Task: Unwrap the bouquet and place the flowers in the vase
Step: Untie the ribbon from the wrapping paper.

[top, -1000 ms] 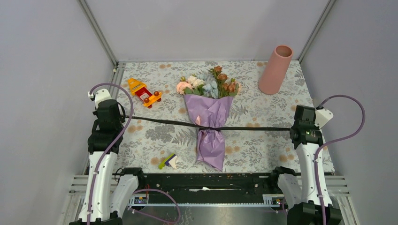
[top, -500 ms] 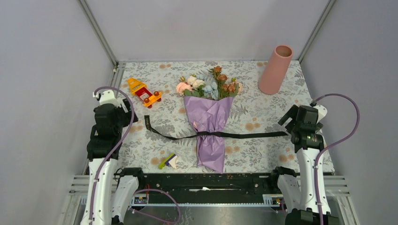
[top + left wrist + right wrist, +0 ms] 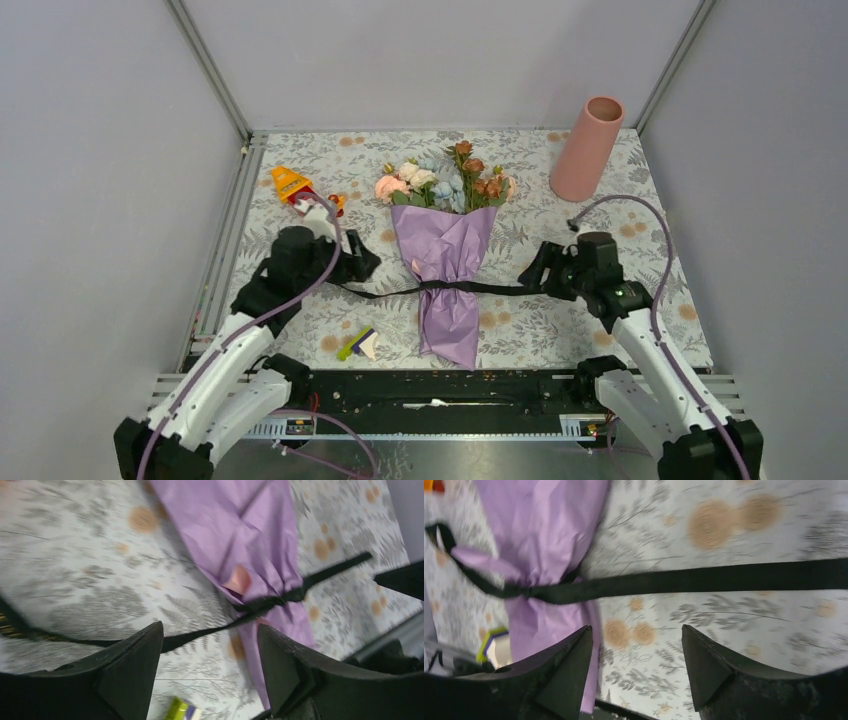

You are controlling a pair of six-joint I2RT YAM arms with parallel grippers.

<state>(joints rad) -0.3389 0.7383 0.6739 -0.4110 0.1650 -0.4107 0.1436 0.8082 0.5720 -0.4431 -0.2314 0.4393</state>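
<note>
The bouquet (image 3: 447, 265) lies on the floral tablecloth, its purple paper (image 3: 250, 545) pinched at the waist by a black ribbon (image 3: 395, 290). The flowers (image 3: 443, 180) fan out at its far end. The ribbon's loose ends trail left and right along the cloth (image 3: 724, 577). My left gripper (image 3: 362, 262) hovers open just left of the paper with nothing in it (image 3: 210, 650); the ribbon (image 3: 200, 636) runs past beyond its fingertips. Right of the paper, my right gripper (image 3: 535, 272) is open and empty (image 3: 638, 650). The salmon-pink vase (image 3: 586, 148) stands upright at the back right.
An orange and red toy (image 3: 295, 188) sits at the back left, partly behind my left arm. A small green, purple and white block (image 3: 358, 343) lies near the front edge, left of the bouquet's tail. Metal frame rails line the table's sides.
Both grippers have opened and let go of the ribbon ends. The taut ribbon has gone slack on the cloth. Both arms have swung inward, close to the bouquet's waist.
</note>
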